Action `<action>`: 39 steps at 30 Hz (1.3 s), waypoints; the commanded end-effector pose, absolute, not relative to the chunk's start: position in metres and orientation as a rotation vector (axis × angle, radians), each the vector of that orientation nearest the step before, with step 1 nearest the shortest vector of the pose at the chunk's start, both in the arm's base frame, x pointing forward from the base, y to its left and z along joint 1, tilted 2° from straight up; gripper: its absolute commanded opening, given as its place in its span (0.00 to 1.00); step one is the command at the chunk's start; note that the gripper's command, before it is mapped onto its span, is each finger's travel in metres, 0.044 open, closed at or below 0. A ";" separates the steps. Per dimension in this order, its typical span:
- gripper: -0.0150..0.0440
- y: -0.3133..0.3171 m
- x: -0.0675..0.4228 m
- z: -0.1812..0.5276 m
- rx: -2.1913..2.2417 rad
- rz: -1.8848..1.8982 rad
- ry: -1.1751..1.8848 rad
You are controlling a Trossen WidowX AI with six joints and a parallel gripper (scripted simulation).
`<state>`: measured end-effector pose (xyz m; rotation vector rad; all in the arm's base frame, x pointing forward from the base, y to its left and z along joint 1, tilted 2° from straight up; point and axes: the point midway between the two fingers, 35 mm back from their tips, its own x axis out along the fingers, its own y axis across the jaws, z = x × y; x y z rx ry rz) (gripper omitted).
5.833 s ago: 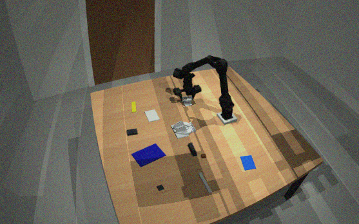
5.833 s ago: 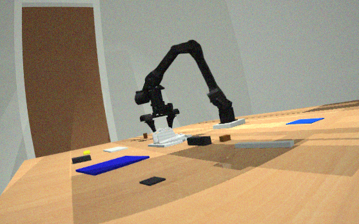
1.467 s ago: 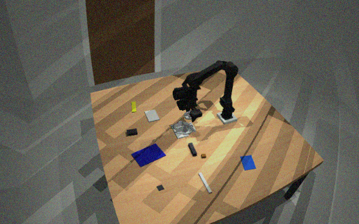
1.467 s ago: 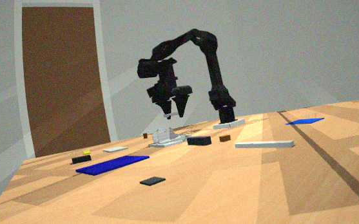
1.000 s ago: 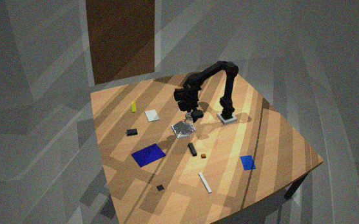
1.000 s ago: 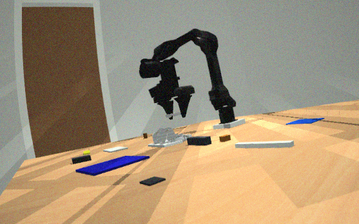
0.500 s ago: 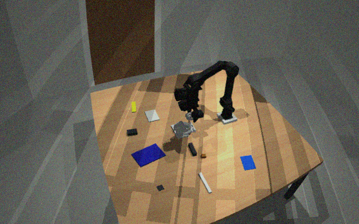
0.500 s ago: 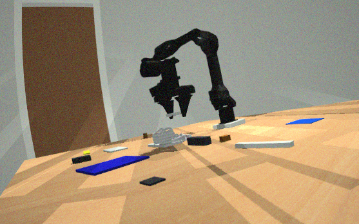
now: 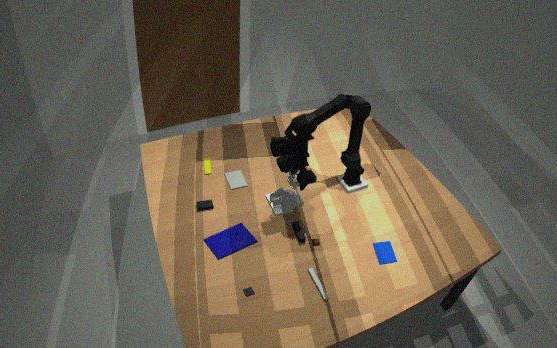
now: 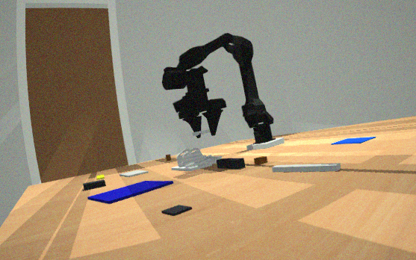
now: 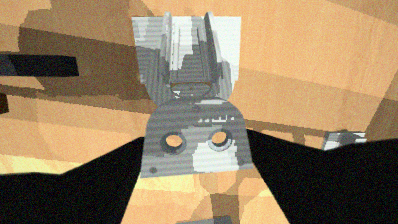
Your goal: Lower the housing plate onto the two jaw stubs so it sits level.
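Observation:
My gripper (image 9: 300, 179) (image 10: 205, 133) (image 11: 195, 138) is shut on the grey housing plate (image 10: 202, 132) (image 11: 196, 119), with one finger at each side edge. The plate has a rounded end and two round holes. It hangs roughly level above the table, well clear of it. The grey jaw assembly (image 9: 286, 199) (image 10: 190, 158) stands on a pale base (image 10: 180, 169) (image 11: 230, 37), below the plate. In the wrist view the two jaws (image 11: 214, 50) run side by side, beyond the plate's rounded end. The plate hides part of the assembly; the stubs cannot be made out clearly.
A black block (image 9: 298, 233) (image 10: 231, 163) (image 11: 40, 65) and a brown block (image 9: 315, 242) (image 10: 261, 161) lie near the base. A white bar (image 9: 317, 283) (image 10: 305, 167), dark blue panel (image 9: 230, 241) (image 10: 130, 191), pale plate (image 9: 236, 179) and blue square (image 9: 385, 252) lie farther out.

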<state>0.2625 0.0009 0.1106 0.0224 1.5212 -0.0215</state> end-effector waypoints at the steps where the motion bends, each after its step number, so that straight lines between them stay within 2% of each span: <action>1: 0.85 0.000 0.263 0.112 0.024 -0.029 1.515; 39: 0.85 0.000 0.266 0.058 0.024 -0.029 1.515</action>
